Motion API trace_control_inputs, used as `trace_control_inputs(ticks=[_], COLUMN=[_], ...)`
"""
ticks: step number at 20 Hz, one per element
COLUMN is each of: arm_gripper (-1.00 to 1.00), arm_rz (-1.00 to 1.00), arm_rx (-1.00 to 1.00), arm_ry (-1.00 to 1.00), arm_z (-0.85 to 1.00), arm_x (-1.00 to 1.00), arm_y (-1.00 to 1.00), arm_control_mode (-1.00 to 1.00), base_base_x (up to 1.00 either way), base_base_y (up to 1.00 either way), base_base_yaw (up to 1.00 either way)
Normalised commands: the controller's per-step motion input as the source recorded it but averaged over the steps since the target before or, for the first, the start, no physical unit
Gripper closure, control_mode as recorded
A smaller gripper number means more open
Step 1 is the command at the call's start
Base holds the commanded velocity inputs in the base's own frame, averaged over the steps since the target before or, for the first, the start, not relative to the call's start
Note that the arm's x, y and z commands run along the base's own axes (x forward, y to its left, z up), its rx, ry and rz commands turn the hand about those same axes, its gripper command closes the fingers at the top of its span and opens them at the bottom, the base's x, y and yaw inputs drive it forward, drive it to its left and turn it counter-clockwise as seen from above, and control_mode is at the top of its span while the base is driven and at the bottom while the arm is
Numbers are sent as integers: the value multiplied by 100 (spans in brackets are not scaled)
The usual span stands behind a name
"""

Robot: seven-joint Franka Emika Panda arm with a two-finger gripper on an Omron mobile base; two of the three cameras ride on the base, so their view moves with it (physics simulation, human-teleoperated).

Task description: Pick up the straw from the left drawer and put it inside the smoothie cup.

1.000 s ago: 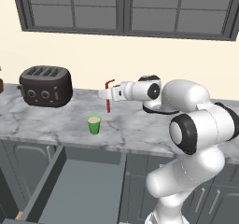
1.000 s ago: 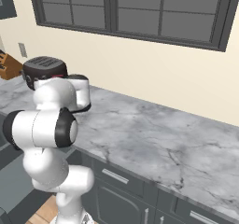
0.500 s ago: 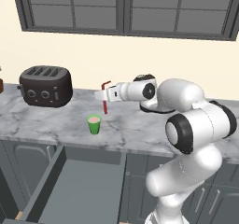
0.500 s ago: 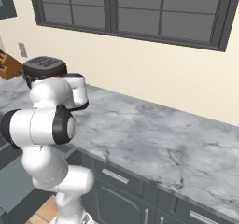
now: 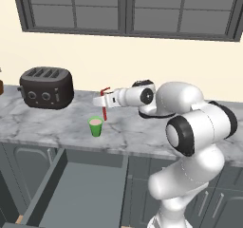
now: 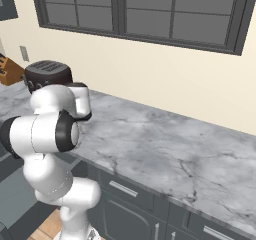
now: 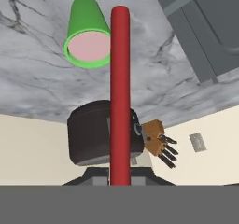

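My gripper (image 5: 103, 101) hangs over the marble counter, shut on the straw (image 5: 104, 106), a thin red stick that stands upright with its bent tip on top. The straw's lower end is just right of and slightly above the rim of the smoothie cup (image 5: 96, 126), a small green cup with pinkish smoothie. In the hand view the straw (image 7: 120, 92) runs up the middle and the smoothie cup (image 7: 88, 35) lies beside its far end. The left drawer (image 5: 80, 188) stands pulled out below the counter, its flat grey bottom bare.
A black toaster (image 5: 46, 87) sits on the counter to the left of the cup, also seen in the hand view as the toaster (image 7: 88, 136). A knife block (image 6: 10, 69) stands at the far left. My white arm (image 6: 50, 129) blocks the left of the right base view. Grey cabinet doors line the counter front.
The gripper has carried the straw leftward along the counter, bringing it closer to the green cup. The cup, toaster and drawer have not moved.
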Motion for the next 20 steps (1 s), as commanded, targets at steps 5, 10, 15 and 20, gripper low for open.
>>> trace_control_inputs(ticks=[5,10,15,20], arm_gripper=[100,100,100,100], arm_rz=[0,0,-1,-3], arm_rx=[0,0,-1,-4], arm_ry=[0,-3,-6,-2], arm_z=[-32,-16,-4,-32], arm_x=[0,4,18,7], arm_y=[0,9,20,4], arm_control_mode=[-100,-100,-100,-100], base_base_x=[0,0,0,0], base_base_y=[0,0,0,0], base_base_yaw=[0,0,0,0])
